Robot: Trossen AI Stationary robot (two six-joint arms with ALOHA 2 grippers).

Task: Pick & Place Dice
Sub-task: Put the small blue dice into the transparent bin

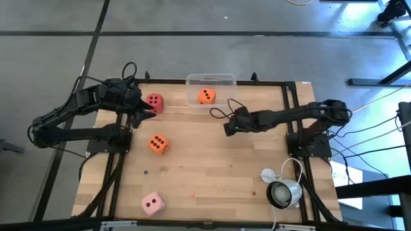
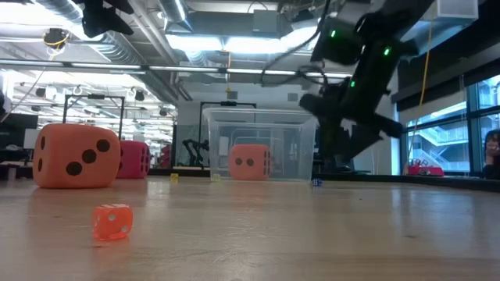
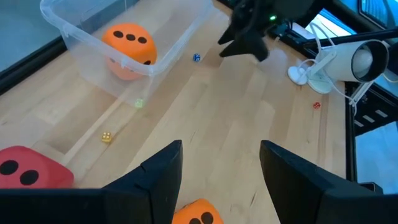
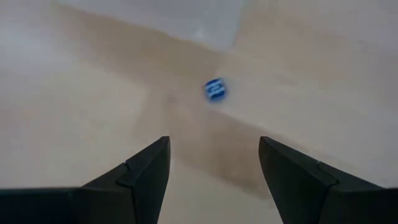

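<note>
low view cuts the right arm off at the top, and i fully see the pink die (image 1: 153, 203) at the table's near edge from above. right gripper (image 1: 227, 127) open, empty, just beside the clear bin (image 1: 210, 79) holding one orange die (image 1: 206, 96); left gripper (image 1: 146, 114) open between the red die (image 1: 154, 102) and the other orange die (image 1: 158, 144).

lamp (image 1: 283, 190): near table corner, well behind right pincer | tiny blue cube (image 4: 215, 89): just ahead of right pincer

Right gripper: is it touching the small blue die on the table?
Apart. The right wrist view shows the right gripper open, with bare table between its fingertips and the small blue die ahead.
</note>
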